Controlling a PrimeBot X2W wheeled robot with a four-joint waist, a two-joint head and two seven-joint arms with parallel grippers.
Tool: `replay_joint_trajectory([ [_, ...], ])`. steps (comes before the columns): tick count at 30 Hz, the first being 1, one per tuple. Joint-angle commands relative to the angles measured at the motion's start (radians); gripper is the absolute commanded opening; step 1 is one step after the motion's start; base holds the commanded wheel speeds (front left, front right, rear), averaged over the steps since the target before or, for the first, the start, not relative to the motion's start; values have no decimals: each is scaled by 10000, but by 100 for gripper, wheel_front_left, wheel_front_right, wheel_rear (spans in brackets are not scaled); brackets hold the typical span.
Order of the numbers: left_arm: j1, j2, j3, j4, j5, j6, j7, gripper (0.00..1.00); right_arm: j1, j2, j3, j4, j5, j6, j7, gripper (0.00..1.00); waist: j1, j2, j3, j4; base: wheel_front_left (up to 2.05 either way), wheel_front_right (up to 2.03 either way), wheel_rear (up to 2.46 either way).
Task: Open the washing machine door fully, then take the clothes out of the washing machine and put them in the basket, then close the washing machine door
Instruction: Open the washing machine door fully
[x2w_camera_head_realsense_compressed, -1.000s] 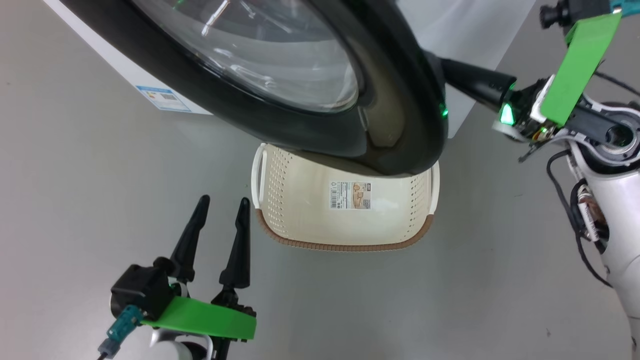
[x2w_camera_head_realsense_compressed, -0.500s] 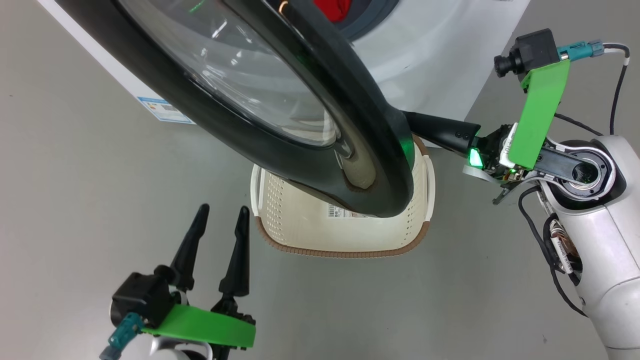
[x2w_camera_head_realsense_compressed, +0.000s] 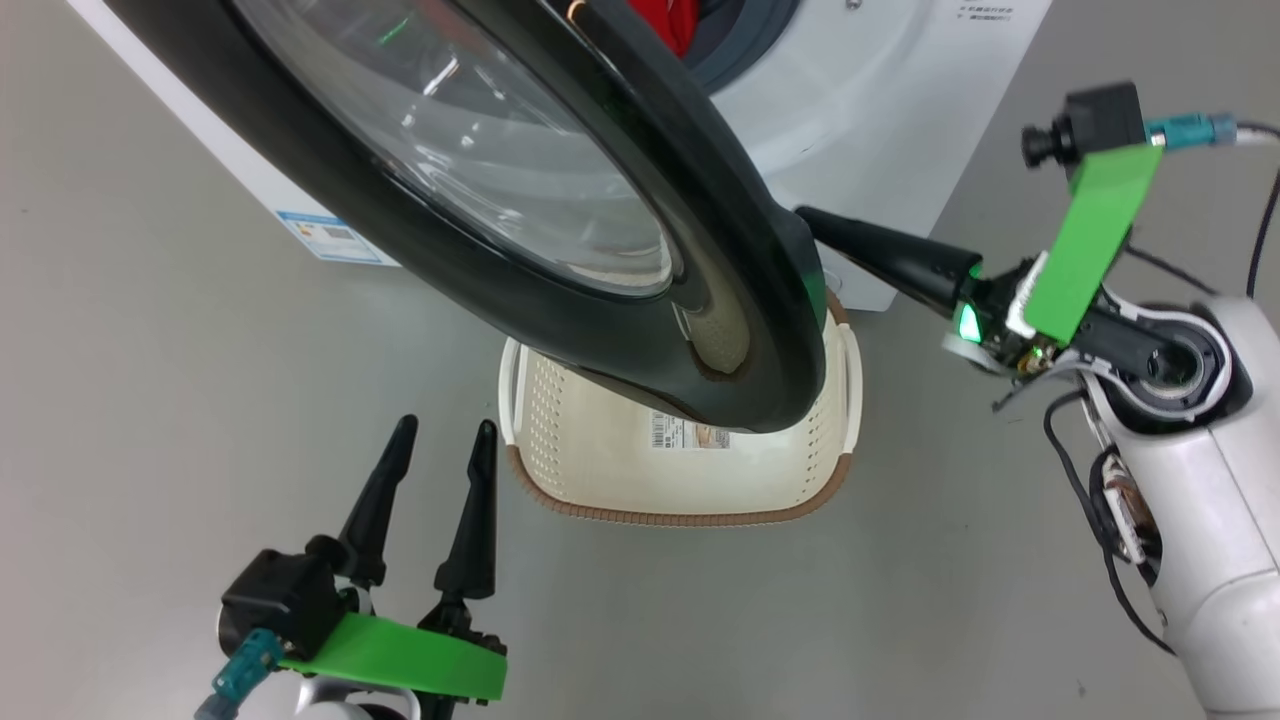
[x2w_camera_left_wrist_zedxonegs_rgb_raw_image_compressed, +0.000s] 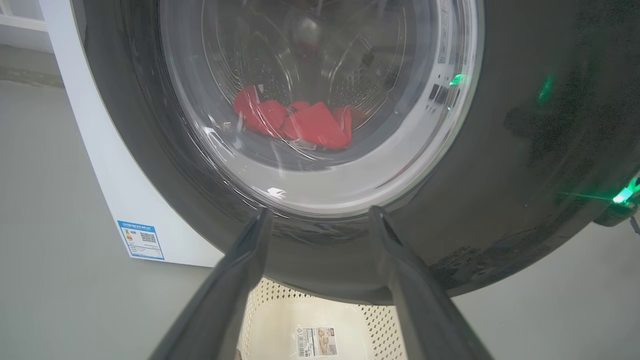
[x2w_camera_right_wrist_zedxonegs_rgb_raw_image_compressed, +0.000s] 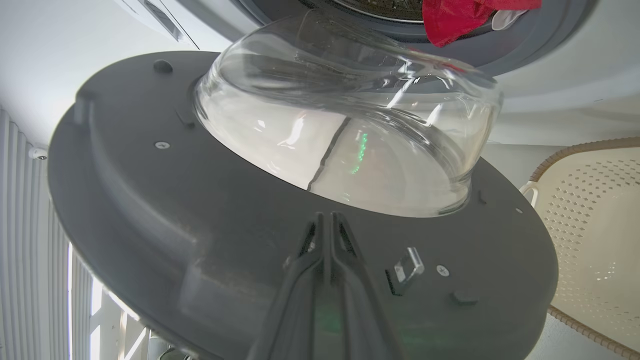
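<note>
Washing machine door (x2w_camera_head_realsense_compressed: 560, 320) judged rigid, heavy: push inner frame (x2w_camera_right_wrist_zedxonegs_rgb_raw_image_compressed: 150, 225), not glass (x2w_camera_right_wrist_zedxonegs_rgb_raw_image_compressed: 350, 140); right gripper (x2w_camera_right_wrist_zedxonegs_rgb_raw_image_compressed: 325, 217) closed, empty, tips there; left gripper (x2w_camera_head_realsense_compressed: 446, 428) spread, empty

I'm seeing a glossy black round plastic door (x2w_camera_head_realsense_compressed: 500, 320), bright red fabric clothes (x2w_camera_left_wrist_zedxonegs_rgb_raw_image_compressed: 310, 125), and a cream perforated plastic basket (x2w_camera_head_realsense_compressed: 680, 518) rimmed in woven brown.
</note>
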Motion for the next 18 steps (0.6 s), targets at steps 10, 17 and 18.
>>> replay_joint_trajectory([
  [10,321,108,586,-17,344,-258,-122,100,1287,-49,-283,-202,-289,67,-441,100,0,0,-471,-399,0,0,0],
  [17,601,108,978,152,562,-420,-122,100,2385,-87,-470,-401,-365,67,-809,100,0,0,-845,-799,0,0,0],
  [18,643,108,1039,169,585,-439,-122,100,2517,-84,-487,-411,-380,67,-864,100,0,0,-895,-853,0,0,0],
])
